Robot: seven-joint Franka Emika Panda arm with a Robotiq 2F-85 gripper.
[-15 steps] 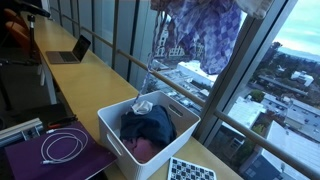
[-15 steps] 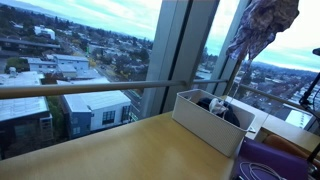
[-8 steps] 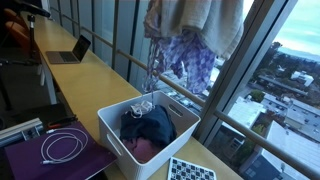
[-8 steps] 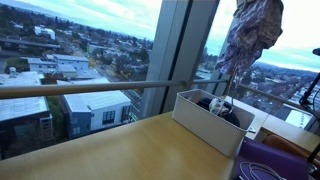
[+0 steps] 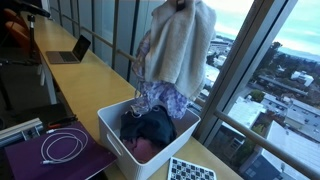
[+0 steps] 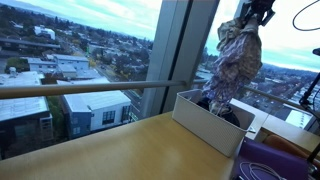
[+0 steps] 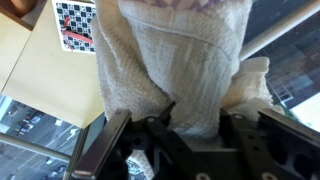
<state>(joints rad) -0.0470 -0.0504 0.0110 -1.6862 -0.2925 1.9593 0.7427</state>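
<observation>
Beige terry cloth, purple-patterned on its other face, hangs from my tool, whose 2 fingers are clamped on its bunched top. In both exterior views its lower end reaches the mouth of the white bin on the worktop. I cannot tell whether it touches the dark clothes inside. 1 checkerboard card lies beside the bin.

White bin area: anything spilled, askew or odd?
Nothing spilled or damaged. The gripper holds a bunched cloth above the white bin, its patterned lower end hanging down into the bin over dark clothes.
</observation>
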